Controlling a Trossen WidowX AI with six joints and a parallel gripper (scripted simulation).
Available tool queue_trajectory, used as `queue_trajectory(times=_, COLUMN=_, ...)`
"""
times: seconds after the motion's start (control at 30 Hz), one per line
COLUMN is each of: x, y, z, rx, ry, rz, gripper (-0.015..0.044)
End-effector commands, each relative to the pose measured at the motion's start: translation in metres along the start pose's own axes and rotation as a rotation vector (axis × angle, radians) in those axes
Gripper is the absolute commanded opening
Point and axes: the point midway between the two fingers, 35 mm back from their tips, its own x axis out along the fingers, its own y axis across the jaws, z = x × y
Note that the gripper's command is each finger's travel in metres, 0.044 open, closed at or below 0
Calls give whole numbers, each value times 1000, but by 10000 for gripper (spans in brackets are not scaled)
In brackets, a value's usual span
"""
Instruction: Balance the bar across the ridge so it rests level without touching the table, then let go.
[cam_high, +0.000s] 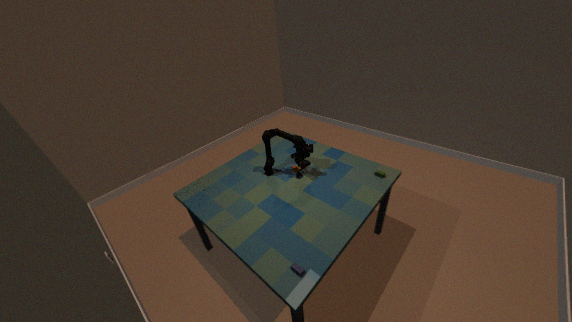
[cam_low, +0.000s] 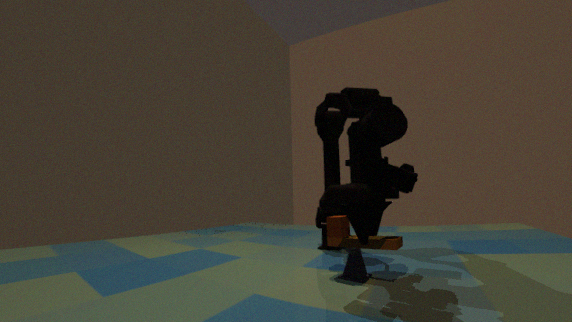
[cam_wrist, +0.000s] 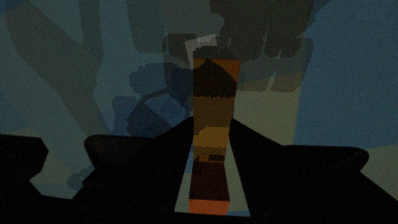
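Observation:
My gripper (cam_high: 302, 167) (cam_low: 369, 241) (cam_wrist: 211, 121) is shut on the orange-brown bar (cam_high: 296, 169) (cam_low: 393, 243) (cam_wrist: 215, 111), gripping it partway along. The bar looks close to level and off the table, with a taller orange block (cam_low: 337, 230) at its left end in the exterior view. The dark ridge (cam_low: 355, 267) stands on the table just below the bar. Its top meets the bar's underside in that view, left of the fingertips; whether they touch cannot be told. In the wrist view, the ridge is mostly hidden under the bar's far end.
The patchwork table (cam_high: 280, 212) (cam_low: 165, 272) carries a small green block (cam_high: 380, 174) near its right corner. A purple block (cam_high: 298, 269) lies near the front corner, beside a pale strip (cam_high: 303, 290). Arm shadows cover the area around the ridge.

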Motion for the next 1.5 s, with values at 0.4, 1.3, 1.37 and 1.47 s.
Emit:
queue_trajectory(times=0.4, x=2, y=0, z=0, rx=2, ry=-2, rz=2, gripper=0)
queue_trajectory(times=1.3, x=4, y=0, z=0, rx=2, ry=-2, rz=2, gripper=0)
queue_trajectory(times=1.37, x=4, y=0, z=0, rx=2, ry=-2, rz=2, gripper=0)
queue_trajectory(times=1.47, x=4, y=0, z=0, rx=2, ry=-2, rz=2, gripper=0)
